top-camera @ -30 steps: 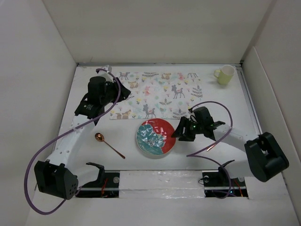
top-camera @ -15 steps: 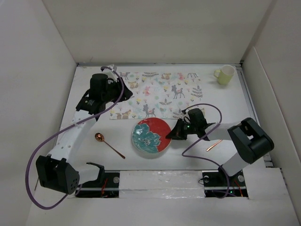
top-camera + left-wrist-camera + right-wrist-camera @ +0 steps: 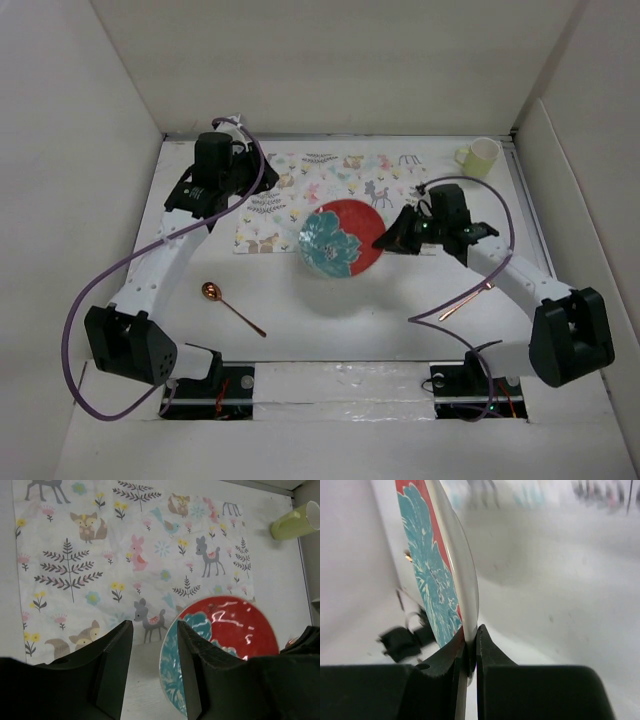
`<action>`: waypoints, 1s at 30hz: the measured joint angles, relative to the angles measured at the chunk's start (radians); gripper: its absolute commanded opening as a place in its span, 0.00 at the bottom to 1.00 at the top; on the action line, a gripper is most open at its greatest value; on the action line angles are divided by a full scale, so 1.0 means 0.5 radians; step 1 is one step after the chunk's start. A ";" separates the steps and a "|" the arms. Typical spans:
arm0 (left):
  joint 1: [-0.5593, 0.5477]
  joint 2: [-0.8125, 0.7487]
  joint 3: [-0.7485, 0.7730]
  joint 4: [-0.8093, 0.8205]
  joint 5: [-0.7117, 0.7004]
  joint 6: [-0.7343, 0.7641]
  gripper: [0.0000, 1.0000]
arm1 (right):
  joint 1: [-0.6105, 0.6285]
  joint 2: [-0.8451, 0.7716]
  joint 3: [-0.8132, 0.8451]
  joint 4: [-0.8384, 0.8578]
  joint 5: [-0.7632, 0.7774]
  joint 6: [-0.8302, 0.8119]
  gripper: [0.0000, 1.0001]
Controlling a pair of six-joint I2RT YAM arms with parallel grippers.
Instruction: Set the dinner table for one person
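A: Top external view, and the right gripper (image 3: 383,241) has the red-and-teal plate (image 3: 342,240) by its right rim, tilted, hanging over the near edge of the patterned placemat (image 3: 290,195)!

B: The right wrist view confirms it. Both fingers pinch tight on that rim, the plate is edge-on, and its floral face is turned to the left of the frame.

A: And the dinner table (image 3: 300,310)? That white surface spreads under everything, and the plate's shadow falls on it just in front of the placemat.

B: Over to the left gripper (image 3: 153,628). Its fingers stand moderately apart with nothing between them, hovering above the placemat's near part.

A: From that wrist view the plate shows just right of the fingers, overlapping the cloth's near edge.

B: A copper spoon (image 3: 230,305) lies on the table at near left, well apart from the plate.

A: A slim copper utensil (image 3: 462,303) lies at near right.

B: And the pale green mug (image 3: 478,157) sits at the far right corner, beyond the placemat.
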State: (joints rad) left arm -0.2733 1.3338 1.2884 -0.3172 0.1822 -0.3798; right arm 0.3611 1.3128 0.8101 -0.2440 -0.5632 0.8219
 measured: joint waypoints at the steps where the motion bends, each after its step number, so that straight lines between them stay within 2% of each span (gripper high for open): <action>1: 0.000 0.017 0.028 0.001 0.000 -0.005 0.38 | -0.039 0.027 0.092 -0.011 -0.005 -0.008 0.00; 4: 0.000 0.040 0.085 0.008 0.008 -0.013 0.38 | -0.153 0.172 0.404 0.000 -0.015 -0.024 0.00; 7: 0.000 0.043 0.096 0.010 0.025 -0.027 0.34 | -0.245 0.342 0.611 0.104 -0.032 -0.001 0.00; 10: 0.000 0.053 0.074 0.016 0.040 -0.048 0.25 | -0.290 0.540 0.723 0.189 -0.034 0.063 0.00; 13: 0.000 0.040 -0.056 0.042 0.040 -0.059 0.10 | -0.291 0.797 0.838 0.215 -0.031 0.131 0.00; 14: 0.000 0.040 -0.105 0.042 0.037 -0.058 0.00 | -0.291 0.887 0.874 0.224 -0.027 0.153 0.00; 20: -0.010 0.040 -0.258 0.011 0.050 -0.048 0.00 | -0.288 1.311 1.038 0.267 0.022 0.291 0.00; 30: -0.082 -0.016 -0.258 0.036 0.055 -0.049 0.00 | -0.268 1.579 1.192 0.401 0.070 0.423 0.00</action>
State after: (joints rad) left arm -0.3145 1.3258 1.1595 -0.2993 0.2096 -0.4042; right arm 0.2272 2.1025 1.4063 -0.0437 -0.5282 1.0332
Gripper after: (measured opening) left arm 0.003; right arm 0.106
